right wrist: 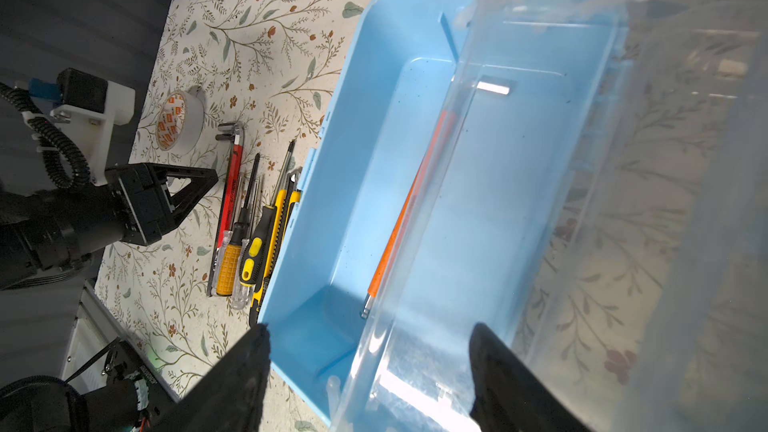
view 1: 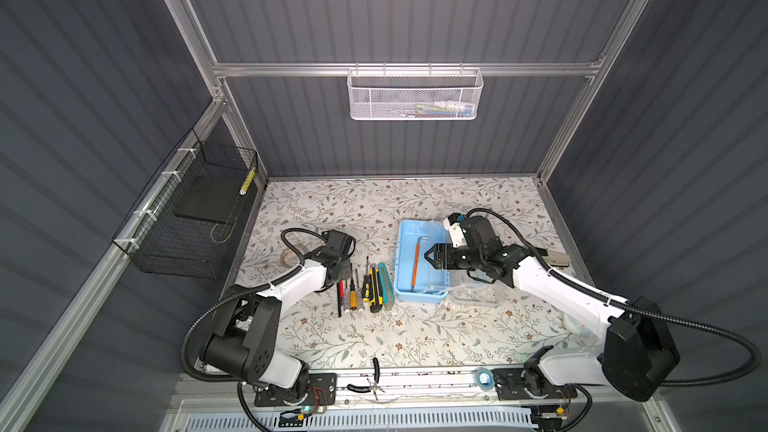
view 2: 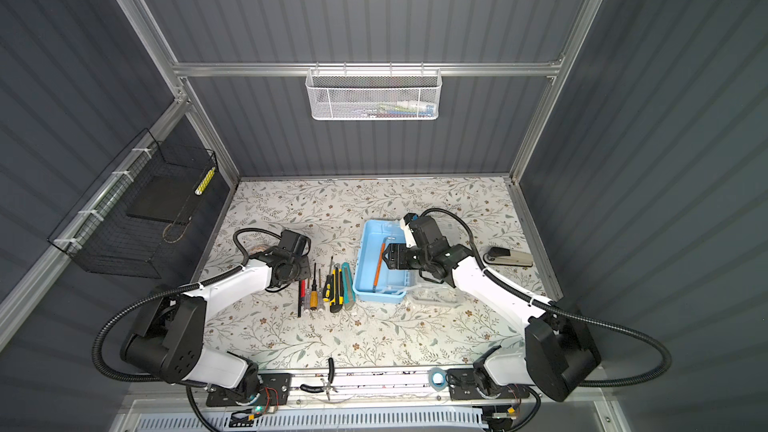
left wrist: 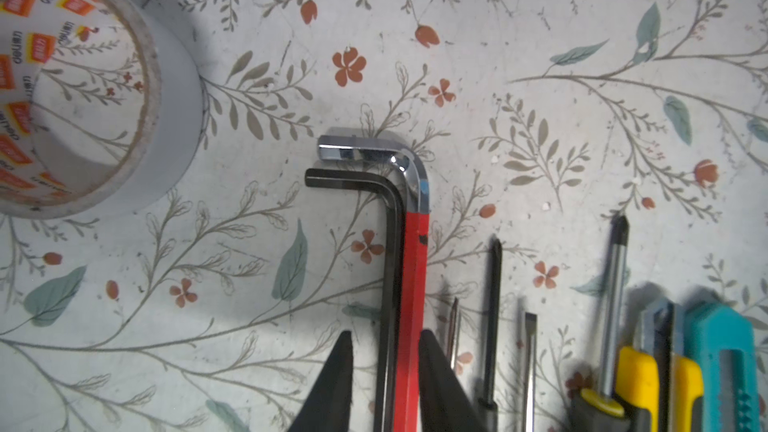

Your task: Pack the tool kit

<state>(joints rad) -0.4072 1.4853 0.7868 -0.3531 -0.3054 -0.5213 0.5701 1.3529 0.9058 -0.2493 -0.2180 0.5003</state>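
Left tool (left wrist: 386,336) narrowly spread, straddling two hex keys, not pinching; red hex key (left wrist: 411,284) and black hex key (left wrist: 390,263) lie side by side on the tabletop (left wrist: 540,14), long axes running near-to-far, short legs pointing toward the tape roll (left wrist: 174,118); left arm reaches forward, wrist tipped down over them. Right tool (view 1: 428,257) spread wide, pointing leftward over the open light-blue box (view 1: 401,272); orange hex key (view 1: 415,261) inside, along the box's long axis; clear lid (view 1: 478,295) lies open on its right side.
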